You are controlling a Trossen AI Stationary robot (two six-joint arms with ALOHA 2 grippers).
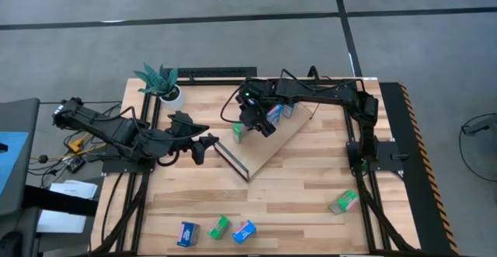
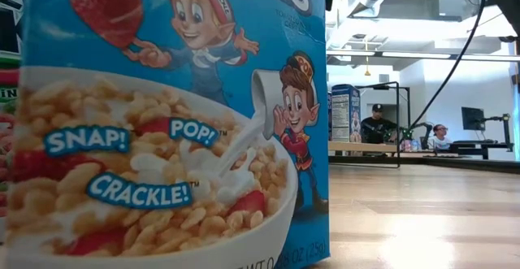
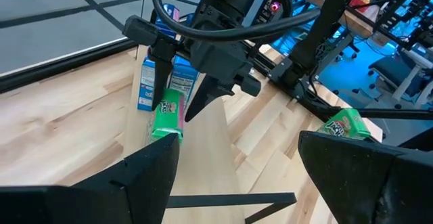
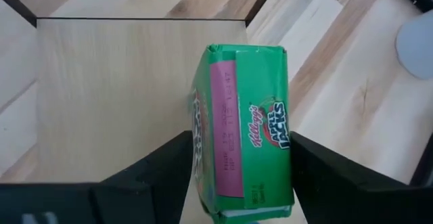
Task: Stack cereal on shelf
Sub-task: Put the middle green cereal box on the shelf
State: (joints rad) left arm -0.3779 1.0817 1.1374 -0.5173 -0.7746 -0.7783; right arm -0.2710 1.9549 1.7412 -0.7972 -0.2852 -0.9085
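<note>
Nearest item: Rice Krispies box (image 2: 162, 123) stands right against the low camera and blocks most of that view.
Right gripper (image 1: 252, 125): fingers spread either side of a green Apple Jacks box (image 4: 243, 129); you cannot tell from these views whether the pads bear on it.
Box position: upright on the shelf (image 1: 272, 144), at its end nearest the plant (image 1: 159, 82), with two blue boxes (image 1: 278, 113) just beside it.
Left gripper (image 1: 200, 147): fingers spread, empty, waiting just off the shelf's near corner.
Handling: judge it light, thin cardboard, easily dented and easily toppled; take it across the broad faces at mid-height, with a gentle squeeze.
Edges: board edges and wire frame lie close by; withdraw straight up so you do not clip the box.
Open room: much of the shelf remains bare.
Remaining stock: three boxes (image 1: 219, 230) at the table's front edge and one green box (image 1: 343, 203) near the right arm's base.
</note>
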